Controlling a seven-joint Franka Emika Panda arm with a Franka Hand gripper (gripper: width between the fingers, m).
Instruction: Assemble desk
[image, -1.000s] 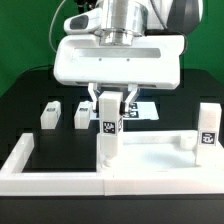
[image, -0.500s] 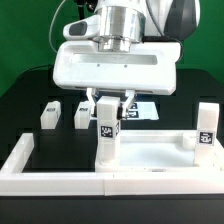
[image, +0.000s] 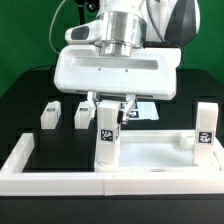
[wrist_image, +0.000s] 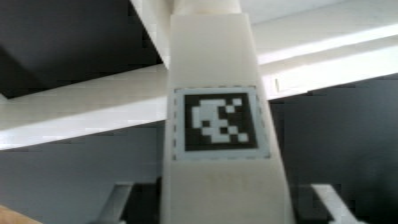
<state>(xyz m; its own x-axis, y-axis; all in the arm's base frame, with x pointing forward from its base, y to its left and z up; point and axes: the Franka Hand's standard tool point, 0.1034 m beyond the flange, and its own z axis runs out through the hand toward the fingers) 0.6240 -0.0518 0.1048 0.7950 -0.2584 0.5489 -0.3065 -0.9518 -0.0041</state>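
1. The white panel (image: 150, 152) lies on the black desk (image: 25, 100), inside the border wall (image: 60, 182).
2. One leg (image: 105, 138) stands upright on the panel's corner at the exterior view's left. A second leg (image: 205, 128) stands at the right corner, and two loose legs (image: 50, 114) wait well apart.
3. The fingers (wrist_image: 322, 204) are narrow and seem to hold the top of the first leg.
4. Since a second ago, the hand and the leg's tag (image: 105, 128) have moved down a little together. I judge the leg is being set down into its socket.
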